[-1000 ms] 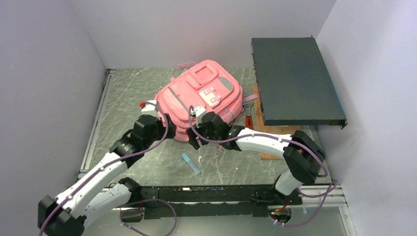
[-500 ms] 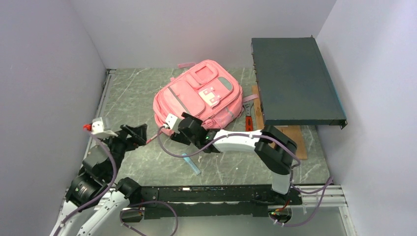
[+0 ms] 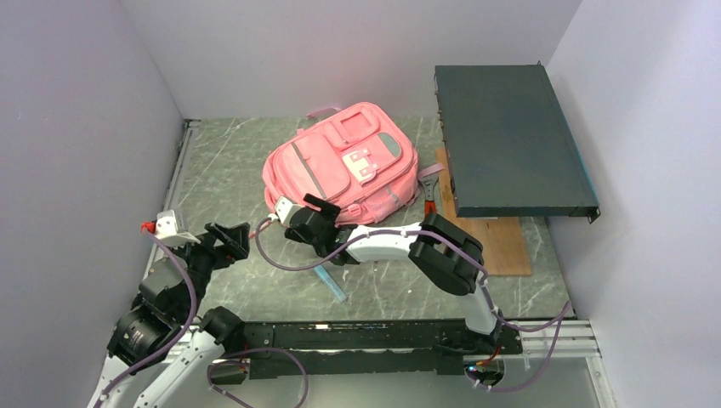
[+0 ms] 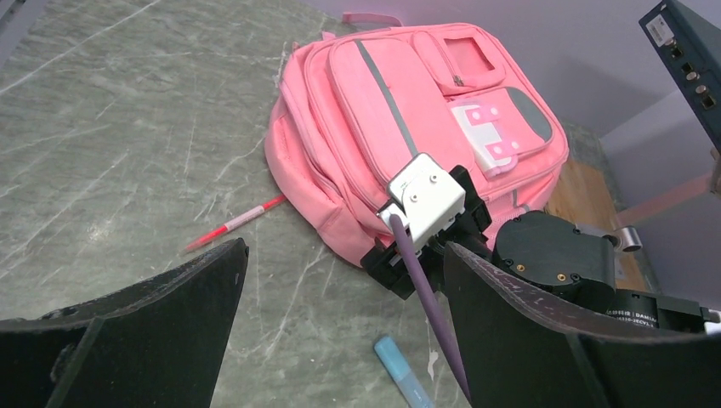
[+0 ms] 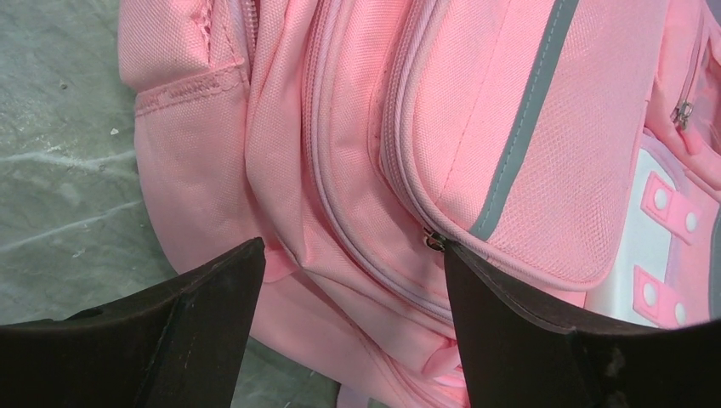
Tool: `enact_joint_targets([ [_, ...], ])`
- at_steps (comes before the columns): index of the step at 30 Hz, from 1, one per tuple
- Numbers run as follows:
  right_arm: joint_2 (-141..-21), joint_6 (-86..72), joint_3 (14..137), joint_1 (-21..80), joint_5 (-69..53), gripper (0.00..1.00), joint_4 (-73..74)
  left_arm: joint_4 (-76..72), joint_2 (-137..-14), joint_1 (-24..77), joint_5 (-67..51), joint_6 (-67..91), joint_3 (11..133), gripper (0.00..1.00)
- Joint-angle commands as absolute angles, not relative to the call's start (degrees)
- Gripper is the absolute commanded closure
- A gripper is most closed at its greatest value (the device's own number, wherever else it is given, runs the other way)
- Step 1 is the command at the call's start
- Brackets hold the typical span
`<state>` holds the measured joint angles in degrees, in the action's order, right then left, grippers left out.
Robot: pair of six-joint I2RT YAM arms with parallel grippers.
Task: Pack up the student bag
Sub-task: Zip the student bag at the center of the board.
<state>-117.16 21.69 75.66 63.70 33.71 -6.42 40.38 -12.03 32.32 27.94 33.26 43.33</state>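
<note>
The pink student bag (image 3: pixel 344 166) lies flat on the table with its front pockets up, zips closed. My right gripper (image 3: pixel 310 217) is open at the bag's near-left edge. In the right wrist view (image 5: pixel 353 255) its jaws stand wide over the bag's side seam (image 5: pixel 357 195), beside a zip pull (image 5: pixel 432 240), holding nothing. My left gripper (image 3: pixel 229 240) is open and empty over the table, left of the bag (image 4: pixel 408 110). In the left wrist view (image 4: pixel 340 255) it faces the right gripper's wrist.
A red pen (image 4: pixel 234 223) lies by the bag's left edge. A blue marker (image 3: pixel 330 283) lies near the front. A dark flat case (image 3: pixel 510 140) sits at the right over a wooden board (image 3: pixel 502 246). A red-handled tool (image 3: pixel 428 204) lies between them.
My left arm has pulled back from the bag toward the near left. My right gripper has moved left along the bag's near edge.
</note>
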Motion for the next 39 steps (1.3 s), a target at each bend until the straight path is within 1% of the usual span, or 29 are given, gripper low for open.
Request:
enact_joint_targets([
  [1,-115.88,21.29,76.50,63.41,33.49,0.19,-8.78,39.61,-12.38,32.08,25.60,33.51,42.66,0.10],
  [4,-117.41,22.32,78.57,63.43,37.88,0.17,-9.09,39.17,-12.51,32.08,25.56,33.82,42.28,0.11],
  [9,-121.43,26.78,82.12,63.38,40.33,0.14,-10.41,39.04,-13.15,32.07,25.47,33.66,43.05,0.11],
  [10,-122.07,27.63,82.82,63.37,41.31,0.11,-10.61,39.29,-13.37,32.08,25.53,33.62,43.28,0.11],
  [12,-122.14,28.53,83.21,63.31,40.10,0.08,-10.33,39.60,-13.61,32.03,25.51,33.78,43.61,0.12],
  [15,-120.49,26.44,82.45,62.52,32.46,0.07,-8.45,39.68,-13.57,32.08,25.24,34.14,43.62,0.12],
  [17,-121.23,25.44,83.51,61.80,34.66,0.09,-8.51,39.52,-13.42,32.08,25.34,34.46,43.32,0.12],
  [18,-122.03,25.64,84.14,61.35,38.16,0.11,-10.67,39.43,-13.37,32.06,25.41,34.72,43.13,0.13],
  [19,-122.69,26.24,84.28,61.02,42.06,0.19,-12.99,39.34,-13.40,32.03,25.37,34.98,43.01,0.13],
  [21,-122.91,27.37,83.61,60.30,46.10,0.51,-17.00,38.98,-13.58,32.08,24.98,35.24,42.83,0.13],
  [22,-122.13,27.50,82.85,60.10,46.82,0.58,-18.36,38.82,-13.66,32.08,24.81,35.24,42.81,0.13],
  [23,-120.80,27.08,82.05,59.92,46.33,0.60,-18.63,38.89,-13.90,32.08,24.67,35.20,42.88,0.13],
  [25,-116.63,23.65,80.78,59.26,41.63,0.61,-15.54,39.08,-14.54,32.03,25.00,34.94,42.70,0.13],
  [26,-114.85,21.69,80.22,58.71,39.29,0.63,-13.72,39.15,-14.85,32.03,25.14,34.83,42.49,0.13],
  [29,-110.01,14.39,80.09,56.26,28.99,0.79,-5.62,38.39,-15.58,32.08,24.86,35.08,40.86,0.13],
  [30,-108.41,12.22,79.93,55.32,25.61,0.94,-3.62,37.17,-15.82,32.06,24.36,35.15,39.94,0.12],
  [31,-106.92,9.81,79.59,54.16,22.20,1.00,-2.01,35.89,-16.13,32.08,23.60,35.08,38.97,0.11],
  [33,-104.03,5.65,77.98,51.36,14.20,1.00,-0.72,33.05,-17.78,32.08,21.16,34.86,37.00,0.09],
  [36,-100.26,-0.60,73.89,46.63,1.21,1.00,-2.92,29.30,-22.77,32.08,15.66,34.17,35.58,0.06],
  [38,-98.63,-4.21,71.42,44.06,-5.69,1.00,-4.75,25.59,-26.99,32.06,10.89,32.84,35.06,0.06],
  [39,-98.26,-5.62,70.96,42.98,-8.46,1.00,-5.16,23.36,-29.42,32.08,7.67,31.69,34.89,0.07],
])
